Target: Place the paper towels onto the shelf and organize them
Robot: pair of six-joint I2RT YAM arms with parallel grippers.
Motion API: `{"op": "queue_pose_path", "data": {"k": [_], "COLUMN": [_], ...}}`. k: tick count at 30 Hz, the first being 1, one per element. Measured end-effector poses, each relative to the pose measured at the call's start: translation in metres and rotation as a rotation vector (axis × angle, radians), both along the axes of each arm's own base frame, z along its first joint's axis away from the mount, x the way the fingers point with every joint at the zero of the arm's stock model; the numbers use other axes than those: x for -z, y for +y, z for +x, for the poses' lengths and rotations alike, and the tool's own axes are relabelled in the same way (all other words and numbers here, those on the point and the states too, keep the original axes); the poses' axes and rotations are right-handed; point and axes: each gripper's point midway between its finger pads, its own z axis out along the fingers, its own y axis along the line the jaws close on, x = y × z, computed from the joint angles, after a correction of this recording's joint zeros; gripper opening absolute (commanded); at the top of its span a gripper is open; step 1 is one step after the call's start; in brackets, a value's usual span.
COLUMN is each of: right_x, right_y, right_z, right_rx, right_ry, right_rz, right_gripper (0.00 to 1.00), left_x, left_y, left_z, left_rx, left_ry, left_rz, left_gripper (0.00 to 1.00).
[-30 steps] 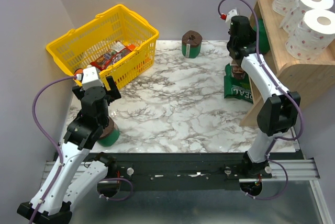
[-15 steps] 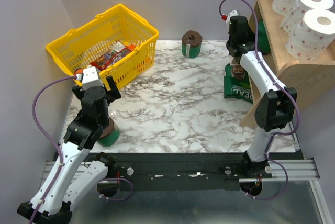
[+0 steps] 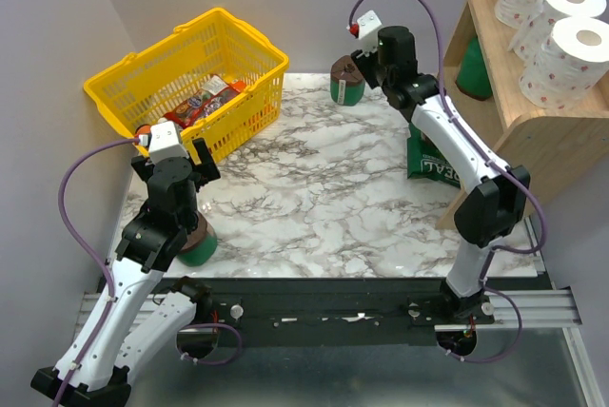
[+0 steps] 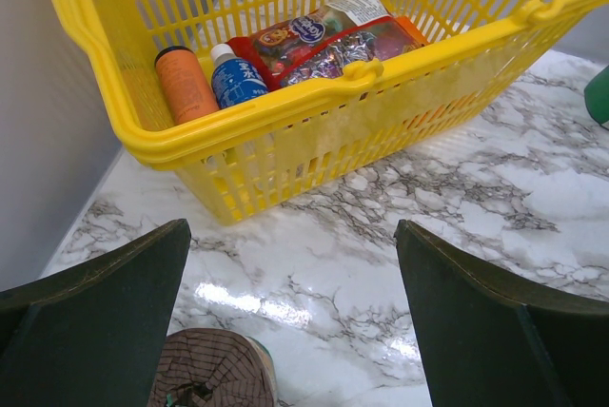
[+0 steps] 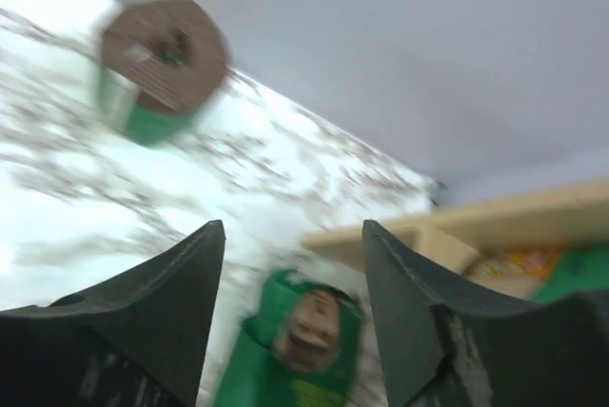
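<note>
At the marbled worktop's point(image 3: 314, 188) right edge stood the wooden shelf point(image 3: 542, 131), three white paper towels point(image 3: 563, 8) on top. The right arm point(image 3: 457, 141) stretched far toward a green roll point(image 3: 345, 82), right fingers point(image 5: 143, 321) apart and empty; the left fingers point(image 4: 95, 321) gaped wide above a second green roll point(image 4: 214, 378)

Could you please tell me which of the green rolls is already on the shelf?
The green roll resting on the wooden shelf's lower tier. The other two sit on the marble table: the far roll and the front-left roll.
</note>
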Motion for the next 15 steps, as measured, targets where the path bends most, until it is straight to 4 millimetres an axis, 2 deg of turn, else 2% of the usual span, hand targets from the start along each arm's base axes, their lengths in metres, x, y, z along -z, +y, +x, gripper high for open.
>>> {"op": "queue_pose_path", "data": {"k": [2,6,9,11,15], "right_x": [-0.005,-0.003,0.019,0.042,0.084], "right_y": [0.027,0.054,0.069,0.074,0.079], "right_z": [0.001,0.018,0.043,0.059,0.088], "right_rx": [-0.086,-0.179,-0.193,-0.18,-0.112], "right_ry": [-0.007,-0.012,0.001,0.022,0.041], "right_rz": [0.069,0.168,0.206,0.216,0.226], "right_gripper": [0.7,0.7,0.65,0.6,0.59], "left_x": [0.0,0.0,0.0,0.0,0.0], "left_y": [0.0,0.0,0.0,0.0,0.0], "left_z": [0.0,0.0,0.0,0.0,0.0], "left_rx": [0.0,0.0,0.0,0.0,0.0], "left_ry": [0.0,0.0,0.0,0.0,0.0], "left_rz": [0.0,0.0,0.0,0.0,0.0], "left_gripper": [0.99,0.99,0.99,0.99,0.99]}}
